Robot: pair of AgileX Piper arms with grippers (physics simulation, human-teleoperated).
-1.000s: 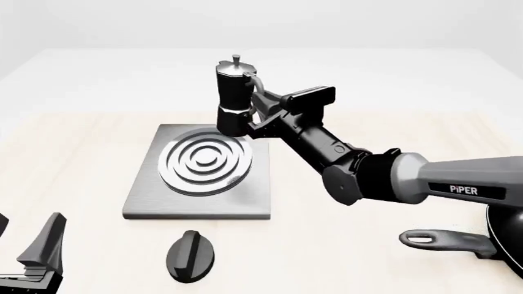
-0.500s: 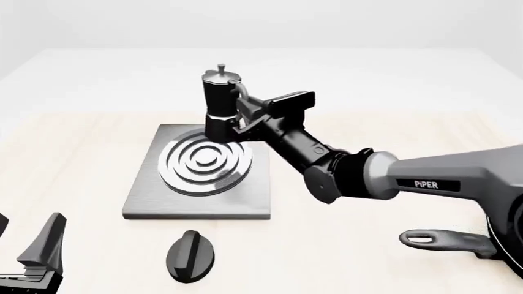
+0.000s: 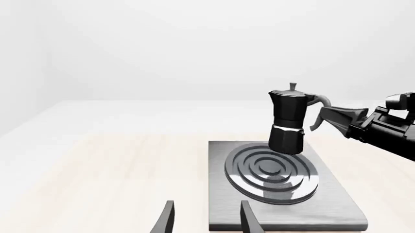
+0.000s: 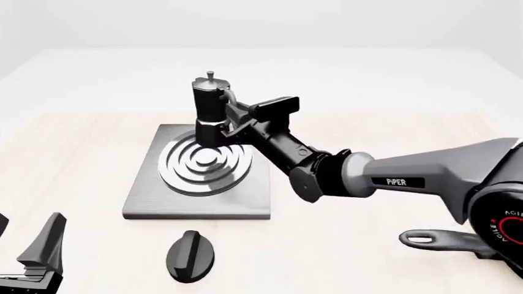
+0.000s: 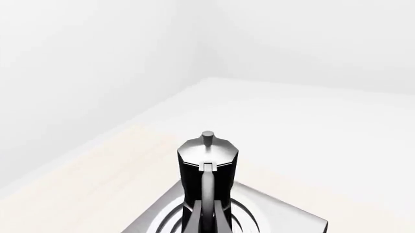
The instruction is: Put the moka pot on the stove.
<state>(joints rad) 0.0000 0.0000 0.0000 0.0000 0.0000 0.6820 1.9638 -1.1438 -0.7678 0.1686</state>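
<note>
The black moka pot (image 4: 208,110) with its silvery lid stands upright, held low over the far part of the burner rings (image 4: 204,164) of the grey stove (image 4: 147,199). I cannot tell whether its base touches them. My right gripper (image 4: 234,122) is shut on the pot's curved handle from the right. The left wrist view shows the pot (image 3: 287,124), the stove (image 3: 337,208) and the right gripper (image 3: 337,116). The right wrist view shows the pot (image 5: 207,167) from its handle side. My left gripper (image 4: 24,242) is open and empty at the near left; its fingers (image 3: 167,221) stand apart.
A black oval knob (image 4: 190,256) lies on the table in front of the stove. The handle of a black pan (image 4: 441,239) lies at the near right, partly behind my right arm. The light wooden table stretches to the left of the stove.
My right gripper has carried the moka pot leftward and lower, from above the stove's far right part to over the burner rings. The left arm has not moved.
</note>
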